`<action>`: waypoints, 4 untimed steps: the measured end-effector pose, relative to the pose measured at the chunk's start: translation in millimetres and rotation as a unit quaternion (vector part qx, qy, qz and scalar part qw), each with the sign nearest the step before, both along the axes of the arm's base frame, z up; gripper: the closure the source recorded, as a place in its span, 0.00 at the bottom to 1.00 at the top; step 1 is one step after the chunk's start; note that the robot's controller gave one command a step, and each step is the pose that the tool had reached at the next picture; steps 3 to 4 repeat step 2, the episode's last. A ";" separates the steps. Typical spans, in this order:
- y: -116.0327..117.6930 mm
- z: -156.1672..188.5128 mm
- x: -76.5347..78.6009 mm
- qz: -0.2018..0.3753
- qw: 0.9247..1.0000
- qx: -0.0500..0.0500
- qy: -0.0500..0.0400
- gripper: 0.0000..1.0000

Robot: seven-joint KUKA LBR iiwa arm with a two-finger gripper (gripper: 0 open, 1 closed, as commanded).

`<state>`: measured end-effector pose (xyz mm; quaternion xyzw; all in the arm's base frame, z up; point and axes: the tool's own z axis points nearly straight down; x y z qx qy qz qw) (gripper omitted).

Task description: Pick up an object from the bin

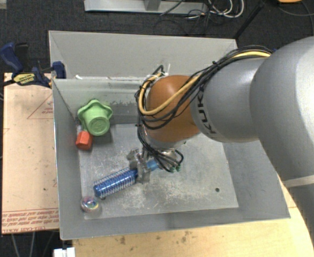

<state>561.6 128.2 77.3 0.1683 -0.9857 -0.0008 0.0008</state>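
Curler point(116, 182), blue, ridged: gripper point(140, 169) at its right end; cannot tell how far open. Risk: end-only pinch, round body pivots, slips out.

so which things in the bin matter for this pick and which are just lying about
In the job: gripper, low in the bin; blue ribbed cylinder, one end at the gripper.
Lying about: green fluted cup, back left; small red block beside it; small shiny ball, front left corner.
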 end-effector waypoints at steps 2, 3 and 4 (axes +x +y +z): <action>28.4 226.9 -33.4 0.019 1.000 0.001 -0.006 1.00; 28.4 226.9 -33.4 0.019 1.000 0.001 -0.006 1.00; 28.4 226.9 -33.4 0.019 1.000 0.001 -0.006 1.00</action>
